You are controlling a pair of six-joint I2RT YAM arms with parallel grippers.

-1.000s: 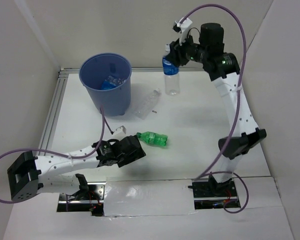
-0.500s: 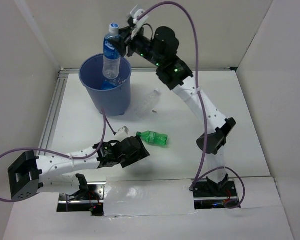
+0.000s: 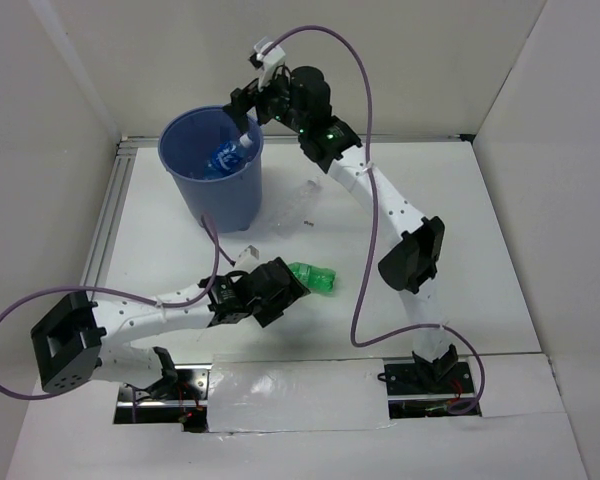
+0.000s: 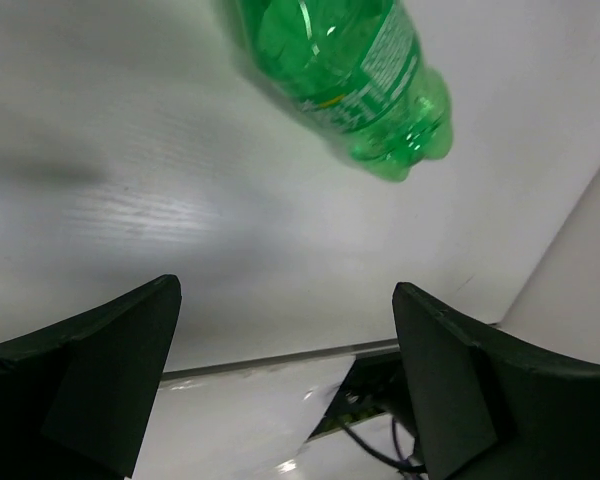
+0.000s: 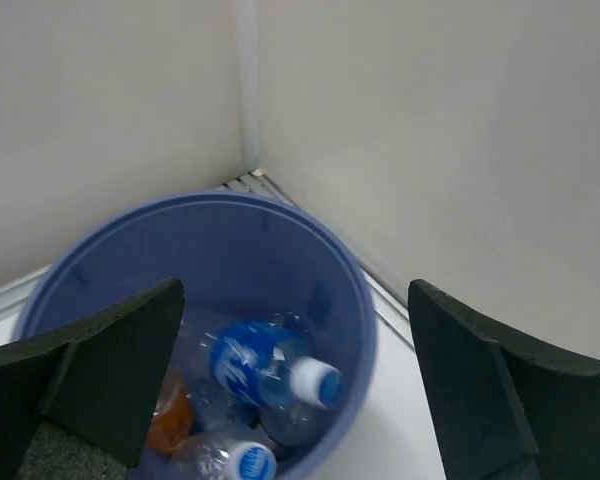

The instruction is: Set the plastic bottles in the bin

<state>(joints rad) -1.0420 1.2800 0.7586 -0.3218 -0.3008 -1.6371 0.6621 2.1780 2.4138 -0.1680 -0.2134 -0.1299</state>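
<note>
The flat white table [image 3: 460,230] carried the round blue-purple plastic bin [image 3: 220,200] at its far left corner. The overhead camera showed the table's other contents. A plain clear plastic bottle [image 3: 292,215] lay on its side just to the right of the bin's base. A green plastic bottle [image 3: 318,279] lay on its side nearer the arm bases, well apart from the bin.

The bin's inside showed best from the right wrist camera. A clear bottle with a blue label and white cap [image 5: 265,365] rested there tilted. A short orange bottle [image 5: 165,415] sat to its left, and another blue-labelled bottle [image 5: 235,462] lay below it at the picture's edge. From overhead, a bottle with a blue label and white cap could be made out in the bin.

The right arm stretched far across the table toward the back left. It held the right gripper [image 5: 295,285] above the bin's rim, looking down into it, fingers spread wide and empty.

The left arm lay low and extended to the right across the near table. The left gripper [image 4: 285,290] was spread wide with nothing between its fingers. The green bottle's base end lay just ahead of them in the wrist view. Overhead, the gripper's tip met the bottle's near end, and contact could not be judged.
</note>
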